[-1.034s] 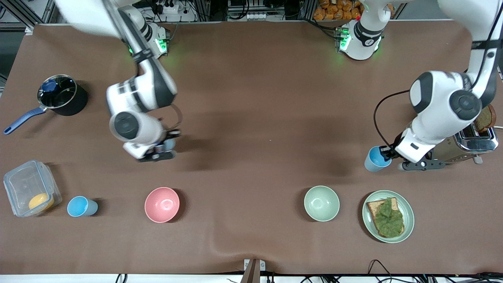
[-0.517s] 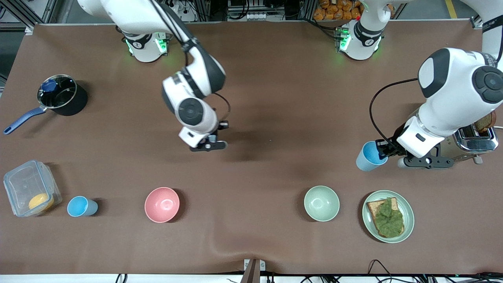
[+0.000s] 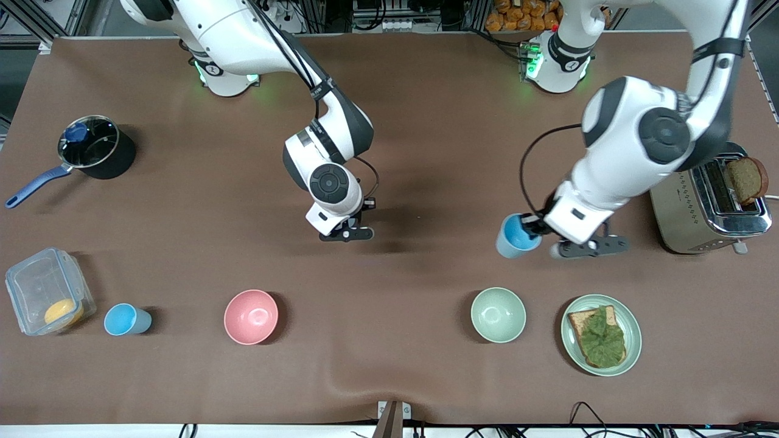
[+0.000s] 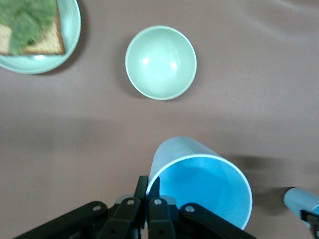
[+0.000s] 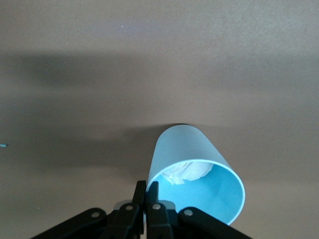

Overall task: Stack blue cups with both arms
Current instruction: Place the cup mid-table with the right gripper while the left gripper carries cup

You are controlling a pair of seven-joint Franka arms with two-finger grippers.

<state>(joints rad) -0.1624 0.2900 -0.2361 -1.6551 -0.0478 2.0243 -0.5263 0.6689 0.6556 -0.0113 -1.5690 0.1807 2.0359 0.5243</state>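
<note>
My left gripper [image 3: 534,226] is shut on the rim of a light-blue cup [image 3: 514,236] and holds it in the air over the bare mat, between the toaster and the table's middle. The left wrist view shows its fingers [image 4: 143,185] pinching the cup's [image 4: 199,194] wall. My right gripper [image 3: 364,207] is over the table's middle; the right wrist view shows it [image 5: 146,188] shut on the rim of a paler blue cup [image 5: 192,169] with a whitish bottom. That cup is hidden under the wrist in the front view. A third blue cup [image 3: 126,319] stands beside the clear container.
A pink bowl [image 3: 251,316], a pale green bowl [image 3: 498,314] and a plate with topped toast [image 3: 600,334] line the side near the front camera. A toaster [image 3: 709,204] stands at the left arm's end. A pot [image 3: 96,148] and a clear container [image 3: 45,292] stand at the right arm's end.
Both arms have carried their cups toward the table's middle: the left from beside the toaster, the right from the pot's end. The third cup has not moved.
</note>
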